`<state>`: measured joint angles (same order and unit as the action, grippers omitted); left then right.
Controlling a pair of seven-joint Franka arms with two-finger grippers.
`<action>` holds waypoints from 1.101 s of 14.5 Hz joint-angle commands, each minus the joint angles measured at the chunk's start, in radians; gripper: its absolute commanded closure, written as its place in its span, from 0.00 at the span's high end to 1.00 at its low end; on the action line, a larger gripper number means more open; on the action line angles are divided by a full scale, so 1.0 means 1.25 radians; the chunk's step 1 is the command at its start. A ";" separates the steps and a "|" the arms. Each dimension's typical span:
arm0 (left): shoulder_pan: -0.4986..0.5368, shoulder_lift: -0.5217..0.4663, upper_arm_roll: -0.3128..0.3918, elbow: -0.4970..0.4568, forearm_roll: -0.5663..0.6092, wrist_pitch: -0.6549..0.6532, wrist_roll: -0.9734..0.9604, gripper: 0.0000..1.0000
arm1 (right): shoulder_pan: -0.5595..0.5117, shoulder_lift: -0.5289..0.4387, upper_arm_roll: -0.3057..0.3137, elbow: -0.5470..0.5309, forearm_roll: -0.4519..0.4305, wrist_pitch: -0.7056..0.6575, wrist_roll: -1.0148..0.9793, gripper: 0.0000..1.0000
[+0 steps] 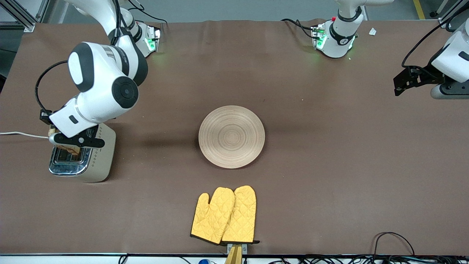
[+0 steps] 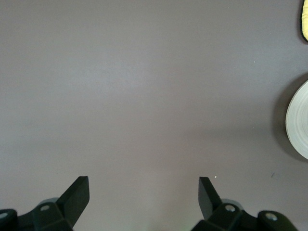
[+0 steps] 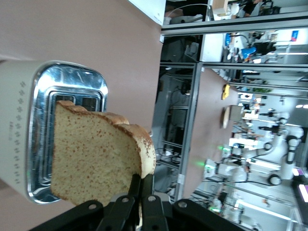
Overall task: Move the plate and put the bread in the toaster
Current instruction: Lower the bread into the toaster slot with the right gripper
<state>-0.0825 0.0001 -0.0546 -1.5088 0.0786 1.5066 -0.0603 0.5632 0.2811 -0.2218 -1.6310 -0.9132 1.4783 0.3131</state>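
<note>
- I have the right hand (image 3: 140,192) over the toaster (image 1: 96,161), its fingers pinched on one edge of the bread (image 3: 98,159).
- In the right wrist view the slice hangs on edge out from the fingertips, its flat face toward the camera, over the chrome top and the slots.
- From the front camera I only catch a brown bit of the bread (image 1: 69,149) under the right hand (image 1: 71,145), just above the slots; I cannot tell whether it touches the toaster.
- The toaster stands at the right arm's end of the worktop (image 1: 329,165), its white cord (image 1: 22,134) running off toward the edge.
- The plate (image 1: 231,136) lies flat at mid-worktop, well apart from the toaster and from both hands.
- The yellow oven mitts (image 1: 224,215) lie nearer to the front camera than the plate, close to the worktop's edge.
- My left hand (image 2: 144,197) waits over bare worktop at the left arm's end, fingers spread wide and holding nothing; the plate's rim (image 2: 298,120) shows at the edge of its wrist view.
</note>
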 commanded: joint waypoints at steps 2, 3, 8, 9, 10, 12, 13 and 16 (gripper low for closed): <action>0.000 -0.011 0.004 0.002 -0.046 -0.042 0.013 1.00 | -0.015 -0.008 0.002 -0.022 -0.050 0.011 -0.044 0.00; 0.000 -0.011 0.004 0.003 -0.046 -0.044 0.013 1.00 | -0.026 -0.006 0.002 -0.022 -0.051 0.020 -0.046 0.00; -0.001 -0.011 0.003 0.004 -0.047 -0.046 0.027 1.00 | -0.068 0.000 0.002 -0.067 -0.046 0.075 -0.038 0.00; 0.000 -0.011 0.003 0.004 -0.047 -0.046 0.042 1.00 | -0.079 0.001 0.002 -0.073 -0.045 0.090 -0.035 0.00; 0.000 -0.011 0.003 0.003 -0.047 -0.046 0.052 1.00 | -0.081 0.001 0.002 -0.092 -0.045 0.113 -0.033 0.00; -0.001 -0.009 0.003 0.004 -0.046 -0.046 0.052 1.00 | -0.091 0.005 0.001 -0.102 -0.045 0.140 -0.031 0.00; 0.000 -0.010 0.003 0.004 -0.047 -0.046 0.053 1.00 | -0.096 0.008 0.001 -0.102 -0.045 0.145 -0.031 0.00; 0.000 -0.010 0.004 0.003 -0.046 -0.046 0.053 1.00 | -0.101 0.018 0.002 -0.102 -0.045 0.148 -0.031 0.00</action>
<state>-0.0829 0.0001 -0.0547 -1.5077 0.0349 1.4676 -0.0128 0.4522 0.3047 -0.2298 -1.7462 -0.9471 1.6532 0.2647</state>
